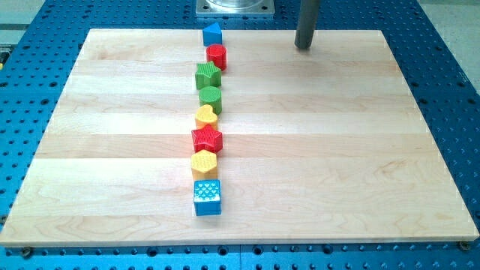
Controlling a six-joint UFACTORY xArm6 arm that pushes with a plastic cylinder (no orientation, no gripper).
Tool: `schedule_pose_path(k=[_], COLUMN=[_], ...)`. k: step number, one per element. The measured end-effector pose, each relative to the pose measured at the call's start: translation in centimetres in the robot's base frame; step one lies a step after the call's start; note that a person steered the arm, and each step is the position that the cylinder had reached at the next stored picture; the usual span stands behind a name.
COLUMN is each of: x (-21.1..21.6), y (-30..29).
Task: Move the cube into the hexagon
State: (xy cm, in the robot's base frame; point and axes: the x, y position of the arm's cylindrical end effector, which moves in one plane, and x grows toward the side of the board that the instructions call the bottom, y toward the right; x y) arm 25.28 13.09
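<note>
A blue cube (208,196) sits at the bottom end of a near-vertical line of blocks on the wooden board (337,150). A yellow hexagon (204,163) lies just above it, touching or nearly touching. My tip (303,47) is at the view's top right of the line, far from the cube and hexagon, with bare board between.
Above the hexagon the line continues upward: a red star (207,139), a yellow heart-like block (206,116), a green cylinder (210,97), a green star (208,75), a red cylinder (217,56) and a blue triangular block (212,34). The board rests on a blue perforated table (450,90).
</note>
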Motion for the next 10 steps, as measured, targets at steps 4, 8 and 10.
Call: schedule_pose_path(k=[4,8,10], x=[21.0,34.8,28.8], y=[0.9,-15.3,-13.0])
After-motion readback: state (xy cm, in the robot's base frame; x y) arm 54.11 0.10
